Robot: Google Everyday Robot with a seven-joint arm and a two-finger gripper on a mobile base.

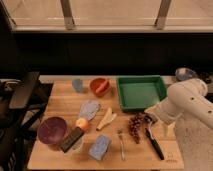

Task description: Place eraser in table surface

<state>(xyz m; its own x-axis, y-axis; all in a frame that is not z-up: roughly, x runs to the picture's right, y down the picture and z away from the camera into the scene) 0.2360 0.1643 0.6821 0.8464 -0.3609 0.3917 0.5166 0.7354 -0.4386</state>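
Observation:
The eraser (71, 139) is a small dark block with a brownish side at the front left of the wooden table surface (60, 100). It appears to rest on top of a pale cup (76, 146), between a purple bowl (51, 130) and an orange (81, 123). My white arm (187, 102) reaches in from the right. The gripper (149, 119) is at its end, low over the table's right part, beside a bunch of grapes (135, 125) and far to the right of the eraser.
A green tray (141, 91) stands at the back right, with a red bowl (99, 86) and a blue cup (77, 85) to its left. A blue-grey sponge (100, 147), fork (121, 143), black-handled utensil (155, 142), grey cloth (90, 108) and banana piece (106, 119) lie around.

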